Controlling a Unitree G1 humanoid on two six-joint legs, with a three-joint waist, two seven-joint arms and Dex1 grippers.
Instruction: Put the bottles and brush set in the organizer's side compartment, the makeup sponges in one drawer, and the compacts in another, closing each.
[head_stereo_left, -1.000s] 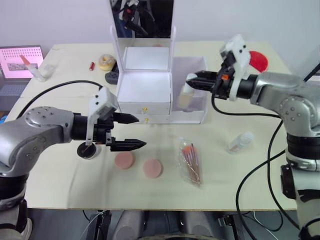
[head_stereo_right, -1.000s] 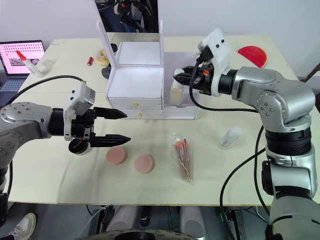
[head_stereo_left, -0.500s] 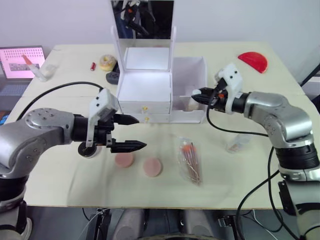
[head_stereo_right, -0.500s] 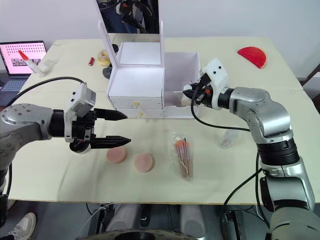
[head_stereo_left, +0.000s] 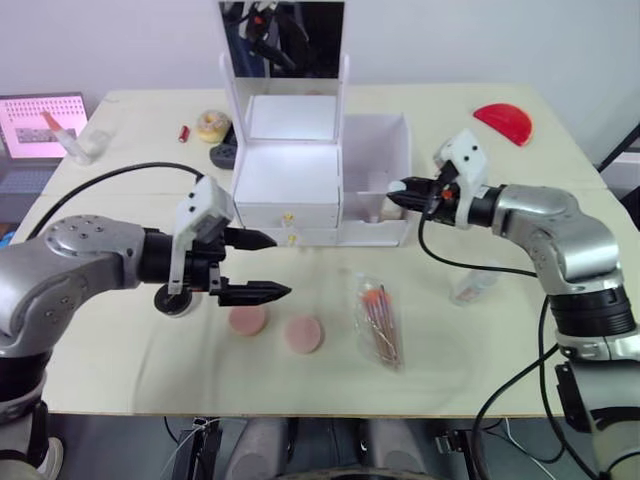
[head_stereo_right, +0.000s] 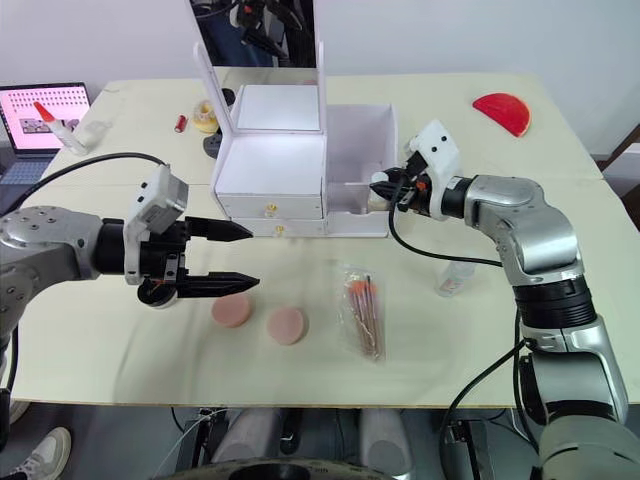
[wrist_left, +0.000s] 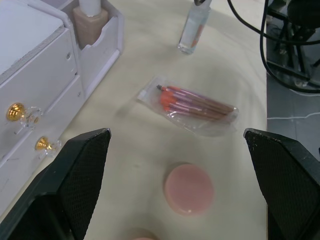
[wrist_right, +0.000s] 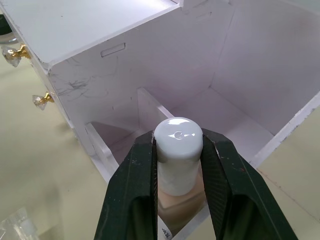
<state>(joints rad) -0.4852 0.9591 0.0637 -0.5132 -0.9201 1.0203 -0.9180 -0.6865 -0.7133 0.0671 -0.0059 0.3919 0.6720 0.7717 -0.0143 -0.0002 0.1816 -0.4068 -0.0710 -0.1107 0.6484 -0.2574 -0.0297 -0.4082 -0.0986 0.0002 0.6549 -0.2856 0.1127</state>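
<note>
Step in hand: loading the side compartment (head_stereo_right: 360, 150) of the organizer (head_stereo_right: 272, 165); the right gripper (wrist_right: 177, 165) is clamped on the white cap of the tan bottle (wrist_right: 179, 192), one finger on each side of the cap, with the bottle body hanging below the jaws and inside the compartment's front section, just behind its lower front wall; whether the base rests on the compartment floor cannot be told.

The left gripper (head_stereo_left: 262, 265) is released, jaws wide apart and holding nothing; between and beyond its jaws lie one makeup sponge (wrist_left: 188, 189) and the brush set (wrist_left: 196, 105) flat on the bench (head_stereo_right: 460, 360); a compact (head_stereo_left: 178, 300) lies under its wrist.

Both drawers appear shut.

Next move, as judged: release the right jaws and lift them straight off the cap so the bottle stays upright; then fetch the clear bottle (head_stereo_right: 455, 277), standing on the bench well apart from the right jaws; the brush set follows.
</note>
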